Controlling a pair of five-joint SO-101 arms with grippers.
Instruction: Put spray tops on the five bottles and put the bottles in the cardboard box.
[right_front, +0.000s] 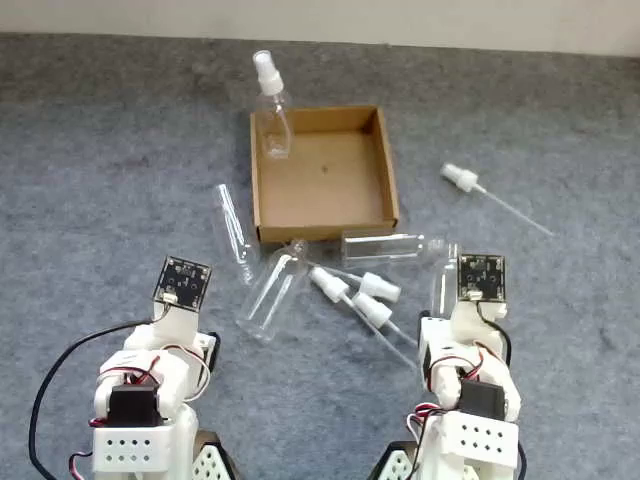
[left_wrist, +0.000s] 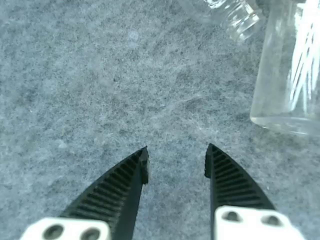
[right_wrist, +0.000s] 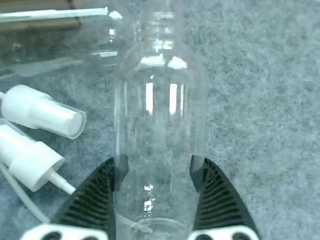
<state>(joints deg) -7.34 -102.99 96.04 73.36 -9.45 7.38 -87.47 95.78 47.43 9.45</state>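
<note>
Left gripper (left_wrist: 177, 150) open, empty. Right gripper (right_wrist: 158, 165) clamps a bottle (right_wrist: 160, 100). One capped bottle (right_front: 272, 110) in box (right_front: 330, 195) ahead. Four bottles and four tops (right_wrist: 42, 117) left.

A robotics lab bench, it seems: grey felt mat (right_front: 100, 150) across the table, pale wall (right_front: 400, 20) at 12 o'clock, small white robot arm (right_front: 150, 400) at 7 o'clock, second arm (right_front: 470, 400) at 5 o'clock, loose wires (right_front: 45, 390).
</note>
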